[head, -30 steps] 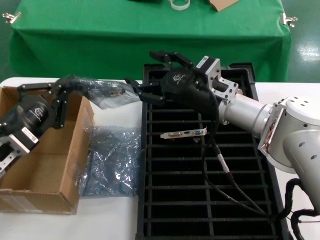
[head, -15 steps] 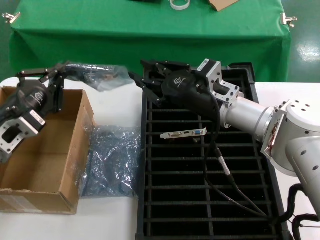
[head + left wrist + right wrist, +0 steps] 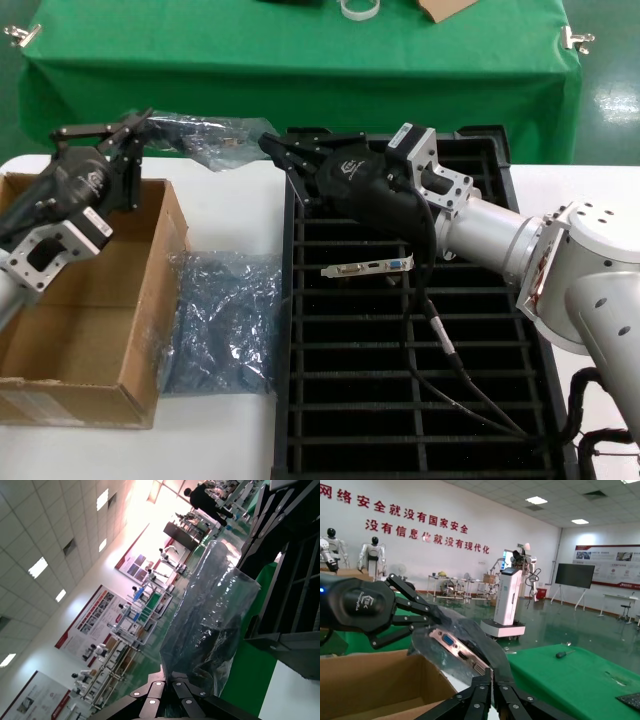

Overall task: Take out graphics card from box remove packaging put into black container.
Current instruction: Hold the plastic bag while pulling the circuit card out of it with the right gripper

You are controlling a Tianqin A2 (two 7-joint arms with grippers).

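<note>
A crinkly packaging bag (image 3: 205, 140) hangs stretched in the air between my two grippers, above the table's far edge. My left gripper (image 3: 143, 126) is shut on one end of the bag (image 3: 210, 615). My right gripper (image 3: 268, 146) is shut on the other end, over the far left corner of the black container (image 3: 350, 420). Through the plastic (image 3: 475, 652) the graphics card's silver bracket with a blue port (image 3: 456, 649) shows. The open brown box (image 3: 80, 330) lies at the left, under my left arm. Its visible floor is bare.
Another card with a silver bracket (image 3: 368, 268) stands in one of the container's slots. Empty crumpled bags (image 3: 225, 320) lie on the white table between box and container. A green-draped table (image 3: 300, 70) stands behind. My right arm's cable (image 3: 440, 340) trails over the tray.
My right gripper went from wide open to shut on the bag's end. My left gripper shifted the bag a little at the same height, so it now spans both grippers.
</note>
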